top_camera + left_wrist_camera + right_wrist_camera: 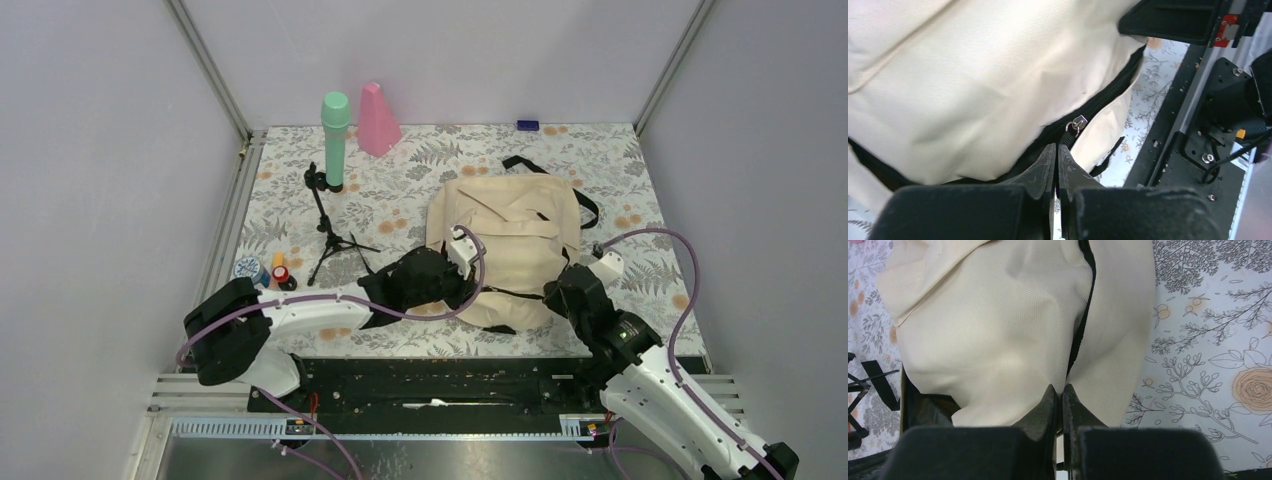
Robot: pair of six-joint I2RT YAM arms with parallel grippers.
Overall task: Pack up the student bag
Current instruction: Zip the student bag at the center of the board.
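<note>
Near the middle of the floral-printed table (pixel 620 160) lies the student bag (pixel 510 235), a big, soft, cream backpack of woven twill with black zipper trim (pixel 1083 325) and a black strap (pixel 585 205) curling out at its far right. Both arms reach in to its near edge. The left gripper (pixel 472 290) is at the near-left corner and the right gripper (pixel 558 283) at the near-right.

From the left wrist, the left gripper (pixel 1057 148) has its jaws pressed together, tips against the black zipper band. A small metal zipper slider (pixel 1077 122) sits just beyond the right-hand tip. Whether its dark pull is pinched cannot be told.

From the right wrist, the right gripper (pixel 1059 390) is likewise closed, tips touching the puffed cream cloth where the black trim runs down between two folds. Whether cloth is caught between them is unclear.

The overhead view shows the rest: a mint-green microphone (pixel 335 135) on a black tripod stand (pixel 335 240) at far left, and a pink cone-shaped block (pixel 378 120) beside it.
</note>
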